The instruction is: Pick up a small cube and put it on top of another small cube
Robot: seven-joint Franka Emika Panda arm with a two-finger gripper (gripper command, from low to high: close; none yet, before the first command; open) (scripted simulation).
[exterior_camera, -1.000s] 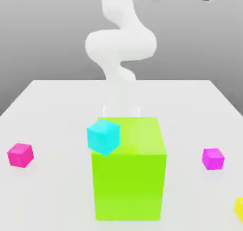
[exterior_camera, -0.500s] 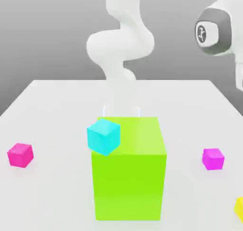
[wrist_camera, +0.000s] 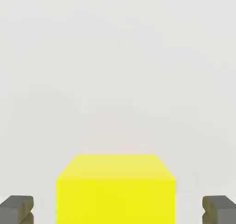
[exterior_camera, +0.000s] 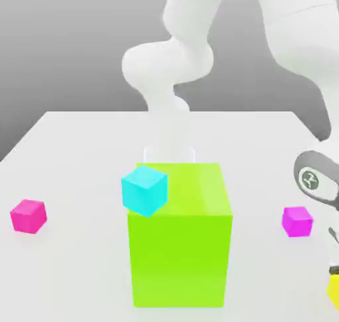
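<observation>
A small yellow cube (wrist_camera: 115, 188) lies on the white table, between the two fingertips of my gripper (wrist_camera: 117, 210). The gripper is open: one dark finger (wrist_camera: 17, 208) stands clear of the cube on one side and the other on the opposite side. In the exterior view the yellow cube (exterior_camera: 335, 291) shows only at the right edge, with my hand (exterior_camera: 318, 181) lowered just over it. A magenta cube (exterior_camera: 296, 220) sits close by at the exterior view's right. A second magenta cube (exterior_camera: 28, 215) lies at the far left. A cyan cube (exterior_camera: 144, 190) appears at the green block's upper left corner.
A large lime-green block (exterior_camera: 180, 241) stands in the middle of the table (exterior_camera: 79, 148), far bigger than the small cubes. The arm's white base (exterior_camera: 165, 75) rises behind it at the table's far side.
The arm has swung down at the exterior view's right, bringing the hand from high above to just over the yellow cube. No cube has moved.
</observation>
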